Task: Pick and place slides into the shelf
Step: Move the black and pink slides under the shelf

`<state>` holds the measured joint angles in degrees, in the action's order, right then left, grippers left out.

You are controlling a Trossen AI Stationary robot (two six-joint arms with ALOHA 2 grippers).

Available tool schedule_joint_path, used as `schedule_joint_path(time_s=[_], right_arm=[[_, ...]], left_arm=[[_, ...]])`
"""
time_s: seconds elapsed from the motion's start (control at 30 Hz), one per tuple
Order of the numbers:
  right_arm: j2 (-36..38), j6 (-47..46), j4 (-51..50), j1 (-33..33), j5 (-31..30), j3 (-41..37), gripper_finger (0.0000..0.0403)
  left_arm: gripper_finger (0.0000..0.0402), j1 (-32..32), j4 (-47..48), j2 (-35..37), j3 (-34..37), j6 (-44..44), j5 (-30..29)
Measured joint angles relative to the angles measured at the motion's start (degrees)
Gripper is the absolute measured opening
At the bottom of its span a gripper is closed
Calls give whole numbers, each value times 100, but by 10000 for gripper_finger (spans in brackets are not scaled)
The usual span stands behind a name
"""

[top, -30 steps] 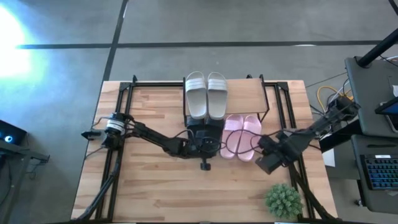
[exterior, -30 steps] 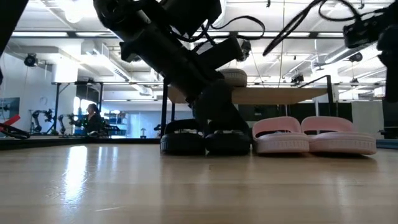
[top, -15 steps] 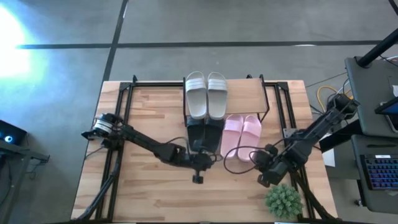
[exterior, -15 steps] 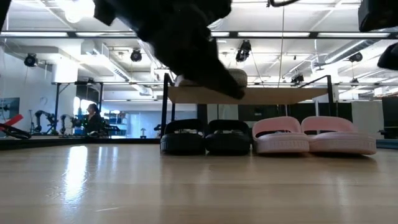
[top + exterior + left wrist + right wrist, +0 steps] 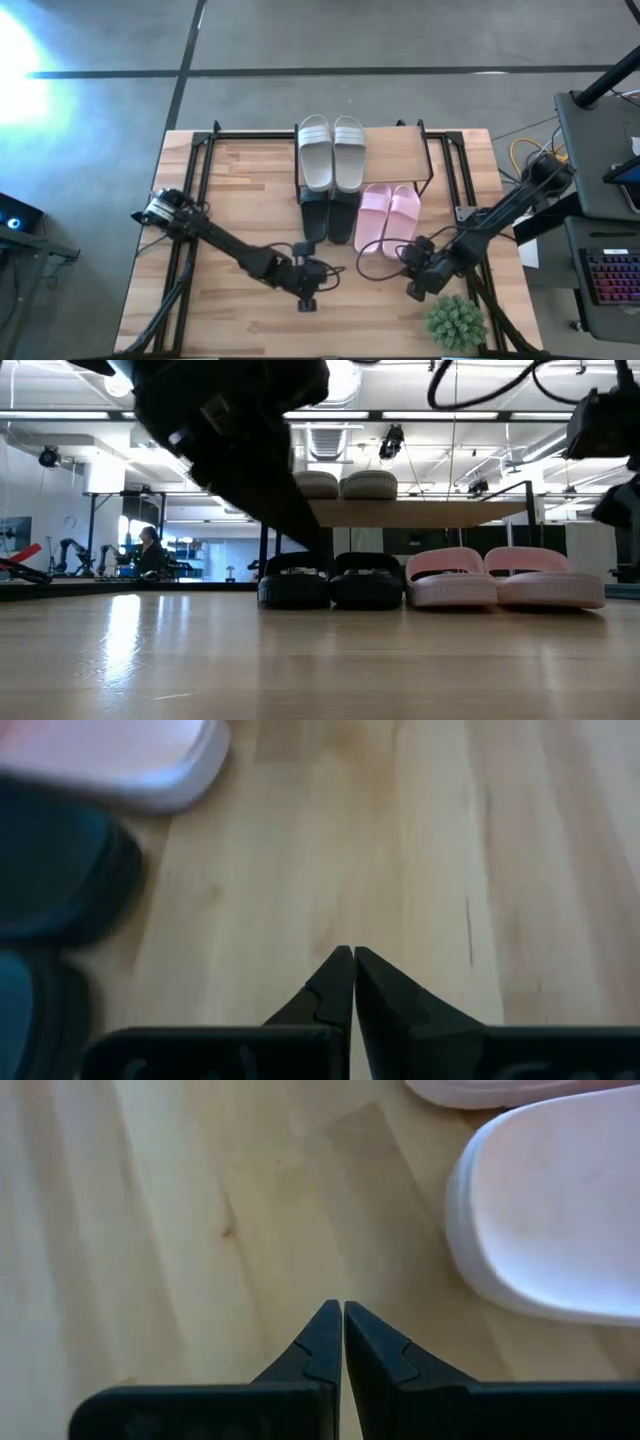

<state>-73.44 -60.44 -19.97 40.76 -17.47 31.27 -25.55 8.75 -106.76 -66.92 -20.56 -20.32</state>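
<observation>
The shelf (image 5: 395,150) stands at the table's far middle. A pale grey pair of slides (image 5: 332,152) lies on its board. A black pair (image 5: 328,215) stands on the tabletop with its toes under the board, also seen from table height (image 5: 330,580). The pink pair (image 5: 390,215) stands just to its right (image 5: 505,585). My left gripper (image 5: 322,272) hangs shut over bare wood on the near side of the black pair (image 5: 352,960). My right gripper (image 5: 410,283) is shut too, just near of the pink pair's heels (image 5: 342,1315).
A small green plant (image 5: 457,322) stands at the near right corner, close to my right arm. Black frame rails (image 5: 190,180) run along the table's left and right sides. Bare wood (image 5: 240,320) fills the table's near half.
My left gripper has drawn back from the black pair toward the table's near edge and swung a little left, staying shut. My right gripper has sunk and gone toward the near edge, tipping further down. The slides have kept their places.
</observation>
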Motion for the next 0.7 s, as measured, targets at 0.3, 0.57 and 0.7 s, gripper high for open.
schedule_joint_path(time_s=[0.3,0.57,0.7], right_arm=[[-553,542,673,-309,-70,-120,8],[-810,301,430,-541,-348,-108,8],[-747,-92,-105,-564,-429,-107,8]], left_arm=[[0,-284,873,0,8,-774,-120],[0,-307,871,0,44,-925,-140],[0,-307,867,0,55,-922,-159]])
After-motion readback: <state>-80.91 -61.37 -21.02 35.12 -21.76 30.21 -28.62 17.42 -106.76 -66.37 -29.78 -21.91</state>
